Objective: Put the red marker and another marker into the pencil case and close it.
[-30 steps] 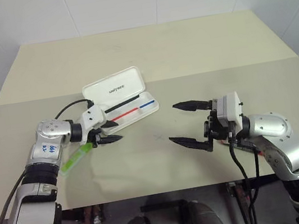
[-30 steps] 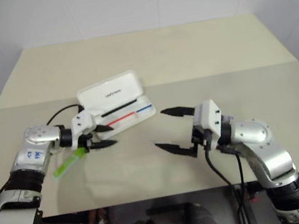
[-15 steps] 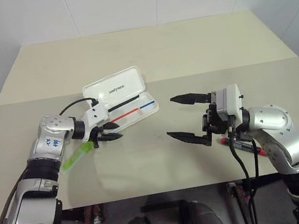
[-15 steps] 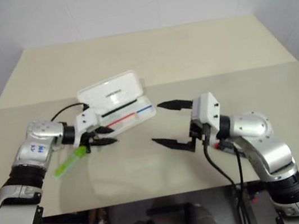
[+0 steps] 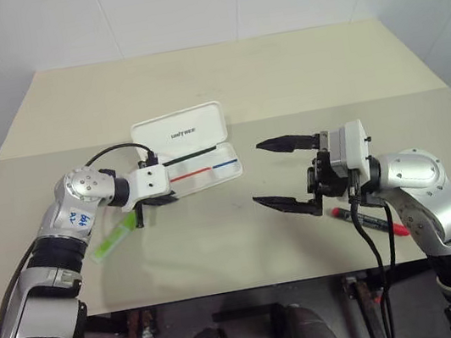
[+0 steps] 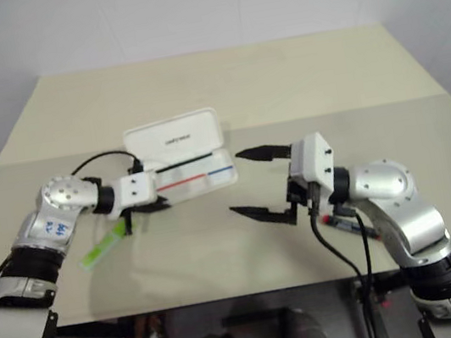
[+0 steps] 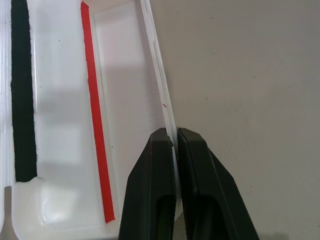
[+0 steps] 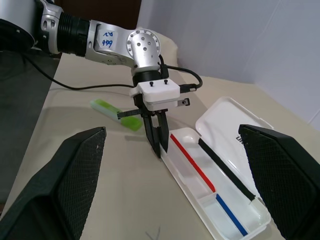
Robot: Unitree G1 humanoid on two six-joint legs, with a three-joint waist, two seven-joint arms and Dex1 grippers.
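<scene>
The white pencil case (image 5: 181,131) lies open left of the table's middle, lid up at the back, with thin black, red and blue lines in its tray. My left gripper (image 5: 160,201) is shut on the tray's front rim near its left end; the left wrist view shows the pencil case's wall (image 7: 159,95) pinched between the fingers (image 7: 156,165). The green marker (image 5: 115,238) lies on the table just left of that gripper. My right gripper (image 5: 256,173) hangs open above the table to the right of the case, holding nothing. The red marker (image 5: 369,221) lies under the right forearm.
The beige table (image 5: 219,75) stretches far behind the case, with a seam across it. Its front edge runs close in front of the red marker. White walls stand beyond the table.
My left gripper has shut on the case's front rim and its wrist has rolled. The case has swung round to lie squarer to me. The right gripper stays open.
</scene>
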